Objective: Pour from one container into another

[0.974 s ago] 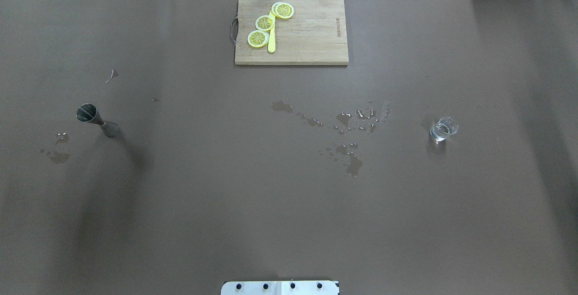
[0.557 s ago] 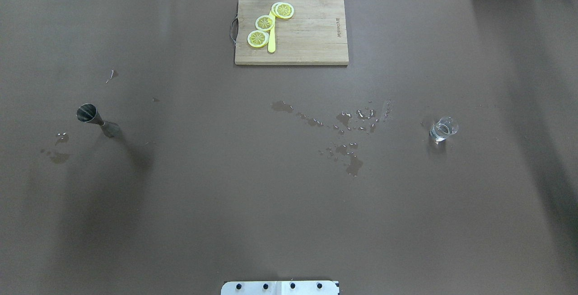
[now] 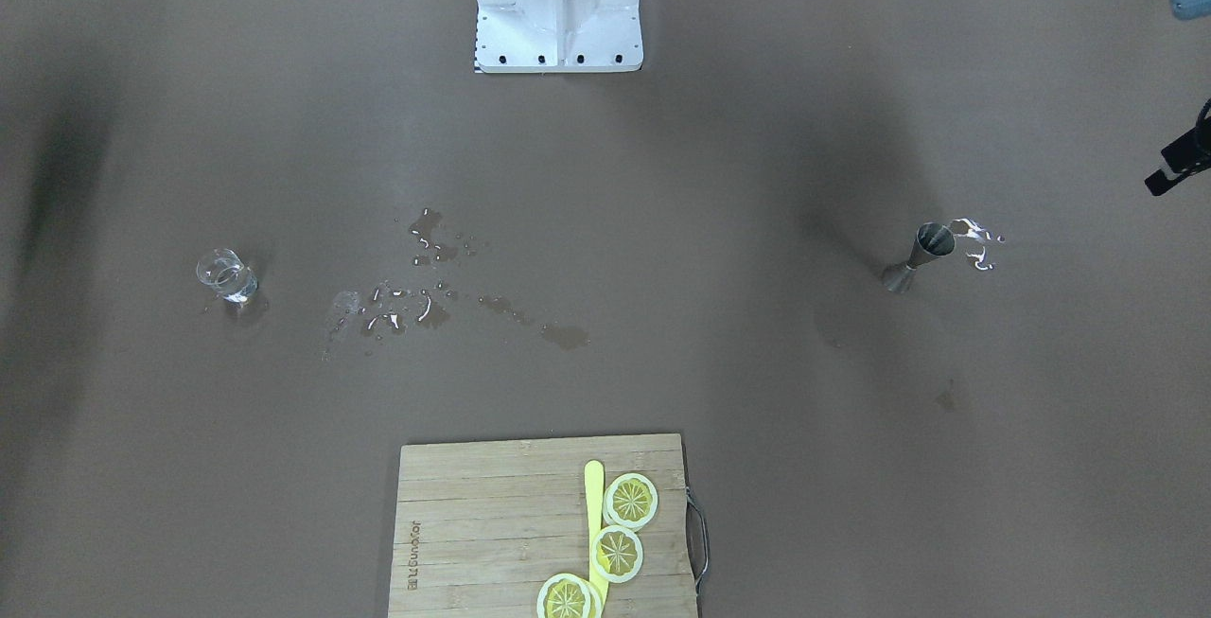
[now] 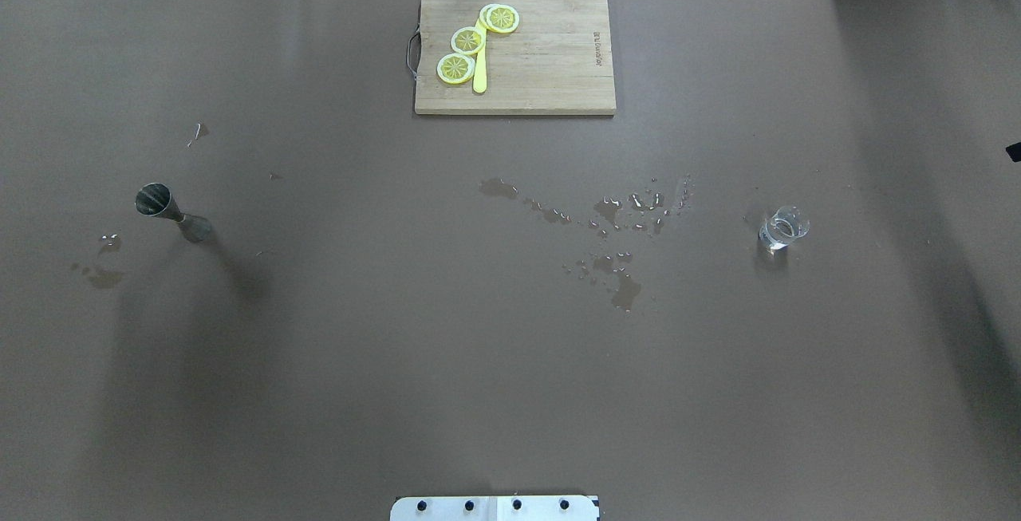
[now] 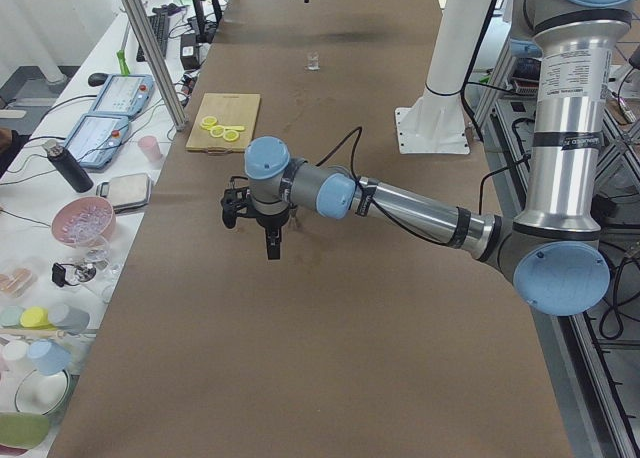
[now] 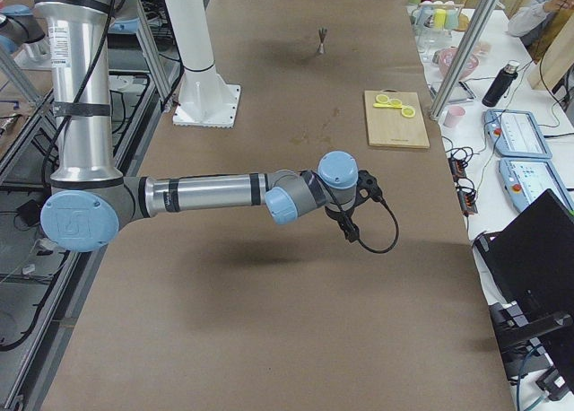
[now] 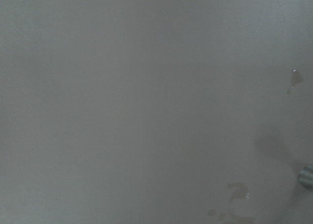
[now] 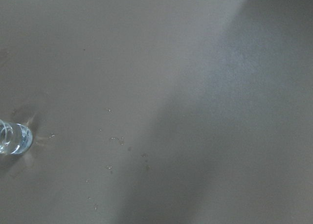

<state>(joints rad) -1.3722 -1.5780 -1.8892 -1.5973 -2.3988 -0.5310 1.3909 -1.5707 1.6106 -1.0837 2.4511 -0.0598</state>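
A steel jigger (image 4: 167, 212) (image 3: 918, 256) stands upright on the table's left side, far off in the exterior right view (image 6: 322, 40). A small clear glass (image 4: 782, 228) (image 3: 226, 276) (image 8: 12, 138) holding some clear liquid stands on the right side. My left gripper (image 5: 272, 240) hangs above the table near the jigger; only a black part of it (image 3: 1178, 159) shows at the front-facing view's edge. My right gripper (image 6: 348, 230) hangs above the table beside the glass, a sliver (image 4: 1014, 151) in the overhead view. Neither holds anything that I can see; I cannot tell whether they are open or shut.
A wooden cutting board (image 4: 550, 66) (image 3: 473, 523) with lemon slices and a yellow knife lies at the far middle. Water puddles (image 4: 614, 226) spread between centre and glass, smaller ones (image 4: 100, 274) by the jigger. The robot base (image 3: 558, 3) stands at the near edge.
A dark sliver of the right gripper has come into the overhead view's right edge, and the arm shadows have shifted. The jigger and glass have not moved.
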